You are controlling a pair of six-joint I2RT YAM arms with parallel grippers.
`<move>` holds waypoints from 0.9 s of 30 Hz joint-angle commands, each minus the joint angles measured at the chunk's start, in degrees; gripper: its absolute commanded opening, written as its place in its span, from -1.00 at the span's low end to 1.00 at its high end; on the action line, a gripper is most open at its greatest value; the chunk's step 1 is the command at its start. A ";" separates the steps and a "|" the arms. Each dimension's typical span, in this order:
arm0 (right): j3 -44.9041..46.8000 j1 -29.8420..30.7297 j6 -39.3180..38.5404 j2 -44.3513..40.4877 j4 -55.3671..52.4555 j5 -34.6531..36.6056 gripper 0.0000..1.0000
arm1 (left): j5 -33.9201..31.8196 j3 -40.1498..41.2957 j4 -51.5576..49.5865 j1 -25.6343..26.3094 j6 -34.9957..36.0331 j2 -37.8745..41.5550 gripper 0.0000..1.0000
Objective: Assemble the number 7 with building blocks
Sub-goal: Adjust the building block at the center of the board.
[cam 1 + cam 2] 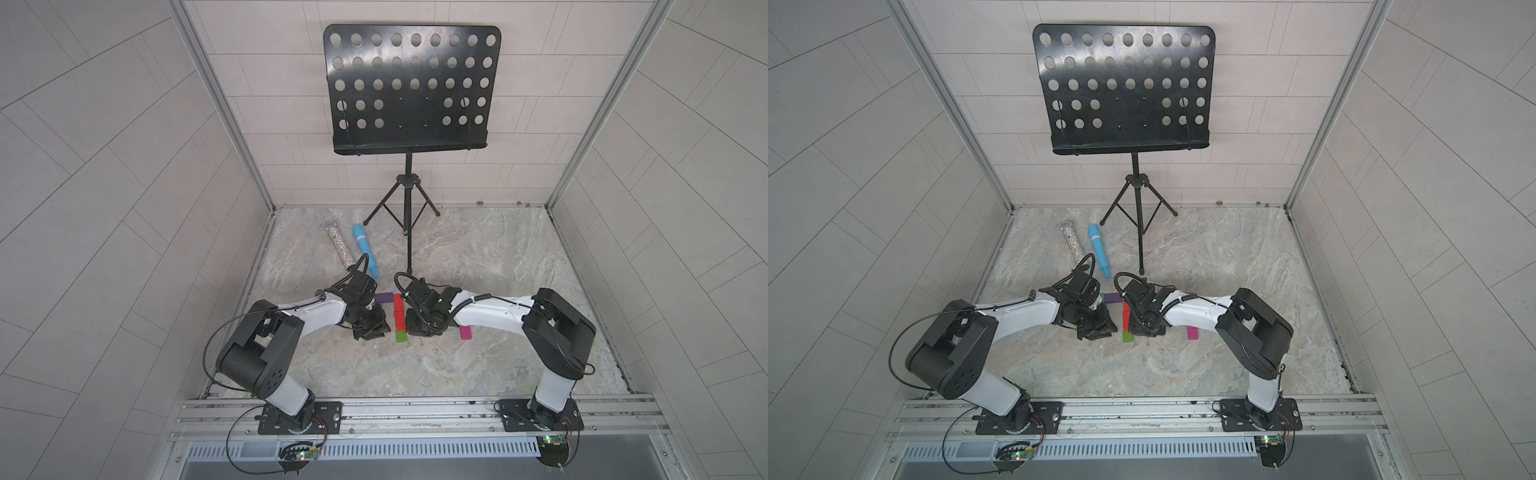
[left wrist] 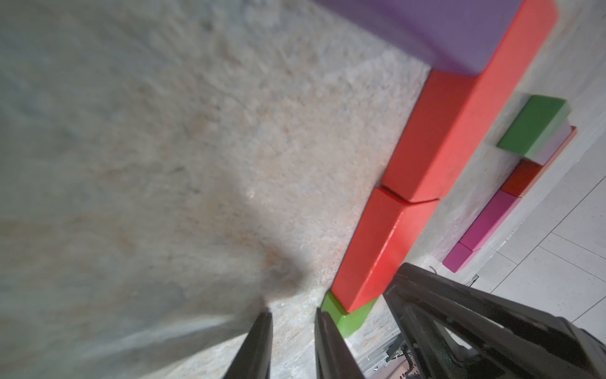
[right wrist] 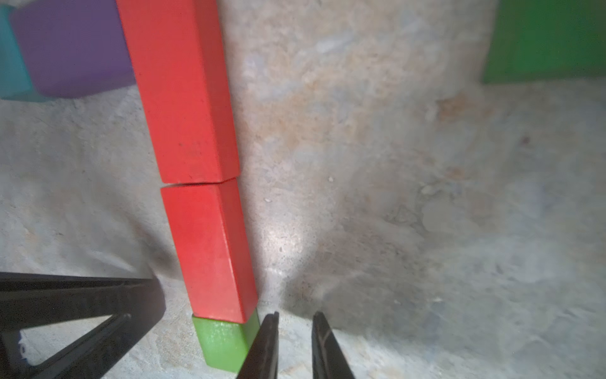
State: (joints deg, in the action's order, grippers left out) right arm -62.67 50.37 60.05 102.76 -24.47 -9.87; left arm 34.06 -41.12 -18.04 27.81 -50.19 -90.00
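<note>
My left tool (image 2: pixel 292 316) and right tool (image 3: pixel 295 316) are both clenched on nothing, tips low at the table (image 1: pixel 457 374). They flank the green block (image 3: pixel 223 344) at the near end of the red column (image 3: pixel 187 98). A purple block (image 1: pixel 384 298) adjoins the column's far end on the left. A magenta block (image 1: pixel 466 332) lies apart, right.

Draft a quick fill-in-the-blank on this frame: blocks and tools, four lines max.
The square block at the near end of the red column is ____.
The purple block abuts the column's far end on the robot's ____ side.
A magenta block lies apart from the column, on the robot's ____ side.
The left tool and right tool, both shut, flank that square block and hold ____.
Missing words: green, left, right, nothing.
</note>
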 commanded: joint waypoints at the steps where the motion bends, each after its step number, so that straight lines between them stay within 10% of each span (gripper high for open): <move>1: -1.27 0.31 0.29 0.85 -1.90 1.17 -0.54 | -0.23 -0.17 0.29 0.99 -0.69 -1.54 -0.43; 27: -2.34 1.00 0.33 2.64 -0.66 0.86 -0.55 | -0.50 1.57 3.45 2.96 -3.25 -3.17 -0.43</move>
State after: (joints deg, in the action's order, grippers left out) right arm -64.62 50.96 60.01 105.03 -24.58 -10.00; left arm 35.88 -40.99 -13.87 30.24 -52.69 -91.61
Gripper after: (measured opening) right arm 0.227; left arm 0.286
